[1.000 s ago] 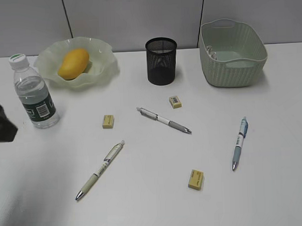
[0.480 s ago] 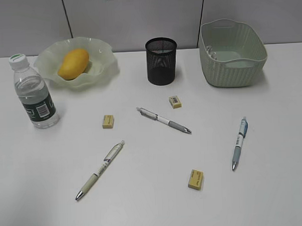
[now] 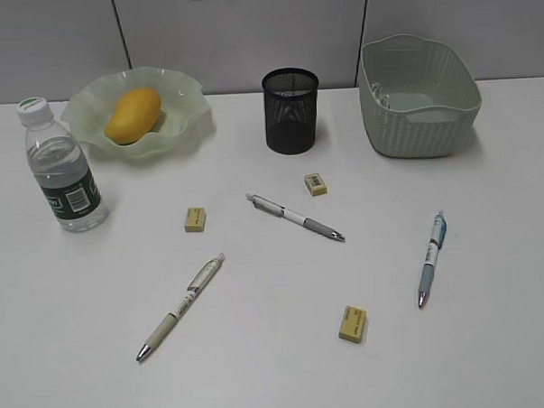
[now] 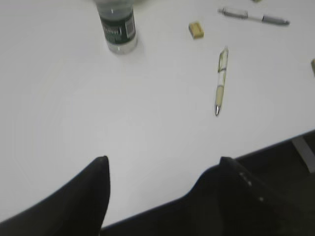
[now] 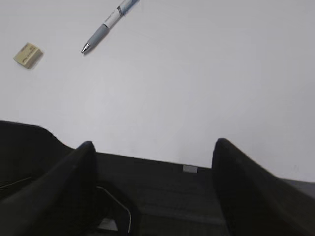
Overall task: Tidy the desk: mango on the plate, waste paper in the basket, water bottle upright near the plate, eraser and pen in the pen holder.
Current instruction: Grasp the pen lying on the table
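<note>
White desk (image 3: 492, 276) strewn with pens; nearest pen (image 3: 180, 307) at seven o'clock, slim, slippery, best pinched mid-barrel. Left hand (image 4: 165, 164) and right hand (image 5: 152, 147) spread wide, empty.

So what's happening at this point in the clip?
Nothing is being handled. The left gripper and right gripper are open and empty, back at the near edge of the desk. The mango sits on the plate, the water bottle stands upright beside it, and something pale lies in the basket. Three pens and three erasers lie loose; the pen holder awaits them.
</note>
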Robot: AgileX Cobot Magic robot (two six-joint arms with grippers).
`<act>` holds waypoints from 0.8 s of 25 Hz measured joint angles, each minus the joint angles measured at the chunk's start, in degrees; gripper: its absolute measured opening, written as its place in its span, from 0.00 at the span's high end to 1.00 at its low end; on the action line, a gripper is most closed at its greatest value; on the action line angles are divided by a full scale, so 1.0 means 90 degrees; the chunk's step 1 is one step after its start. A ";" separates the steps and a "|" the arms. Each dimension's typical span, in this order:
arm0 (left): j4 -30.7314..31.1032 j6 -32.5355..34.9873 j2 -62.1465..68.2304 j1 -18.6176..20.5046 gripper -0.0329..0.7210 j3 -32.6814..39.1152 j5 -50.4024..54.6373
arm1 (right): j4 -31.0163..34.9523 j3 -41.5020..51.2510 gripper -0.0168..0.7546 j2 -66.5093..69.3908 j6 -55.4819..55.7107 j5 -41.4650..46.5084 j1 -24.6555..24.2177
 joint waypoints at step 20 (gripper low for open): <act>-0.0066 0.0000 -0.0841 0.0000 0.28 0.0611 -0.0879 | 0.0236 -0.2424 0.25 0.6411 0.2010 -0.1460 0.0000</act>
